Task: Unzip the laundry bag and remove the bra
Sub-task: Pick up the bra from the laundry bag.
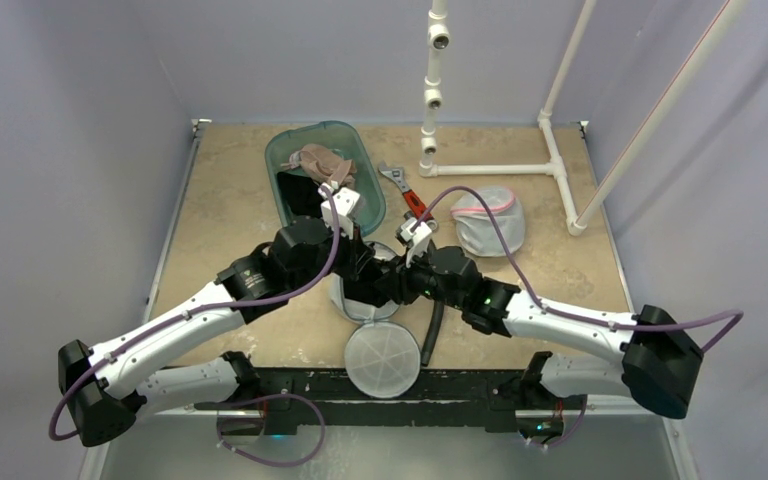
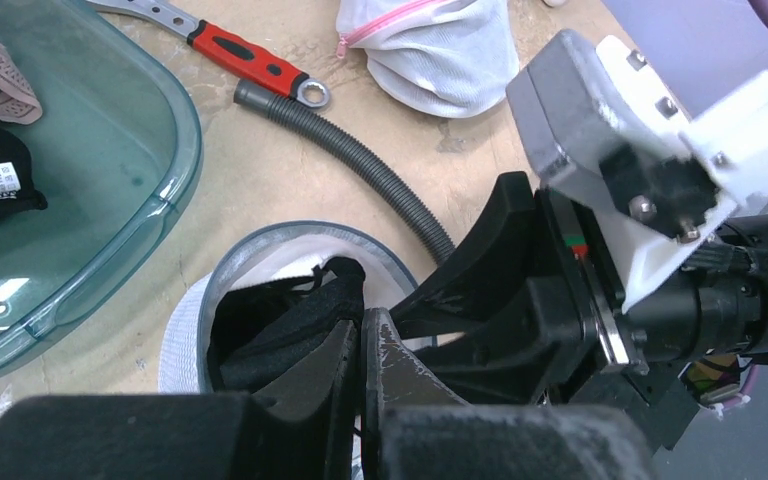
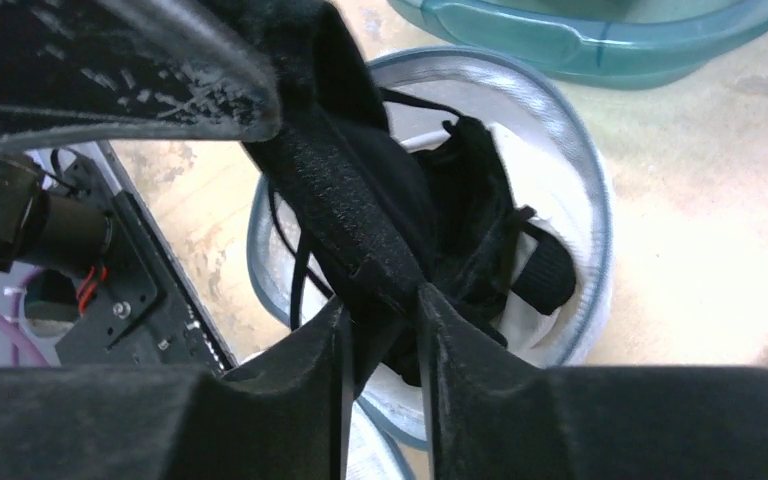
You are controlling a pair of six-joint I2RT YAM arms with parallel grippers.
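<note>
Right wrist view gives the clearest look: the right hand (image 3: 382, 300) is closing on a band of the black bra (image 3: 440, 190) between its two fingers, just over the open mouth of the laundry bag (image 3: 585, 180). Most of the bra is inside the bag, folded against the white mesh wall, and that band runs upward out of the mouth. From the left wrist view, the left hand (image 2: 362, 345) has its fingers pressed almost together right above the bag, with black cloth lying against them; if some cloth is caught between them, I cannot tell. On the top view the bag stands on the bench (image 1: 230, 200) between the two arms, and a round mesh lid (image 1: 383, 360) lies flat just beside it at the near edge, so I judge the unzipping is finished. The step in hand is the removing. The next move, I think, calls for a lift straight up and away with a firm pinch, because the straps may hook on the rim and tip the light bag
</note>
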